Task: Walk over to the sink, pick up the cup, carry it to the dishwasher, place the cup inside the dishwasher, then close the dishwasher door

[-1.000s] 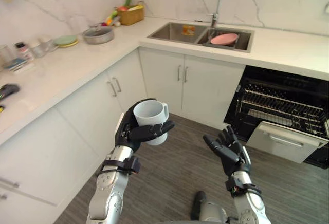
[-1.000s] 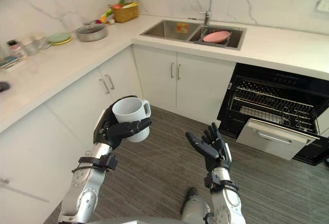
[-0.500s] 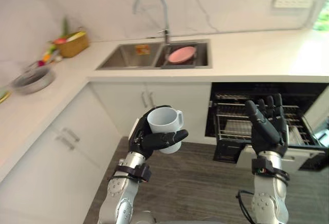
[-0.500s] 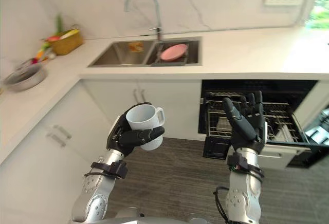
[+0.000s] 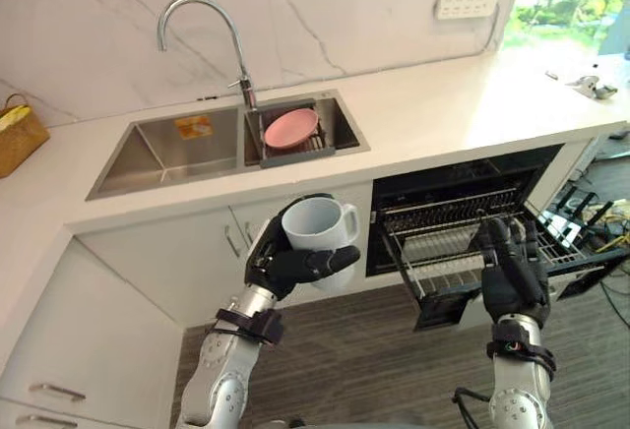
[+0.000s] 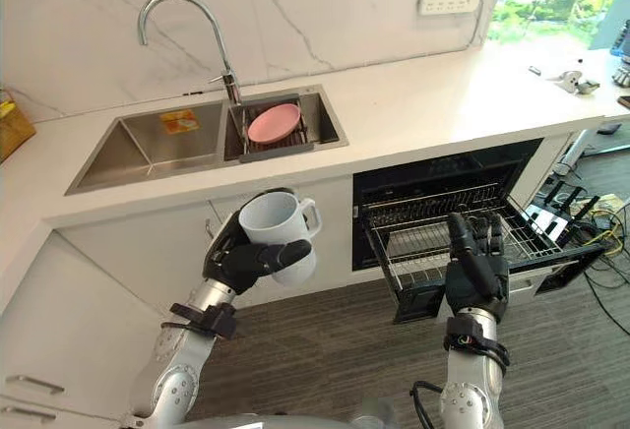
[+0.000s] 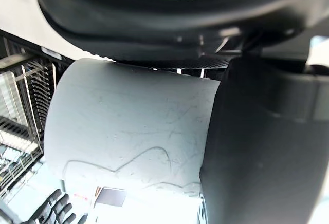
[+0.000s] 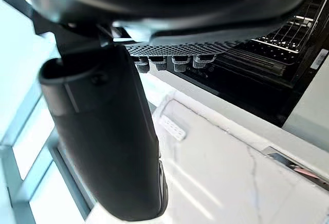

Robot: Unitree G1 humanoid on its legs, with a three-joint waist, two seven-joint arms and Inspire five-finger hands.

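My left hand (image 5: 283, 265) is shut round a white cup (image 5: 317, 228), held upright at chest height before the cabinet under the sink (image 5: 167, 153); the cup's handle points right. In the left wrist view the cup (image 7: 128, 131) lies against the palm with the thumb (image 7: 257, 147) beside it. The dishwasher (image 5: 463, 213) stands open to the right, its wire rack (image 5: 448, 257) pulled out over the lowered door. My right hand (image 5: 512, 267) is open, fingers straight and upward, in front of the rack.
A pink plate (image 5: 291, 127) rests in the sink's right basin under the curved tap (image 5: 202, 35). A yellow basket (image 5: 18, 134) sits at the far left of the white counter (image 5: 433, 114). Cables lie on the floor at the right.
The camera has swung right, so the sink and dishwasher now sit nearer and more central. The left hand still holds the cup; the right hand stays open before the rack.
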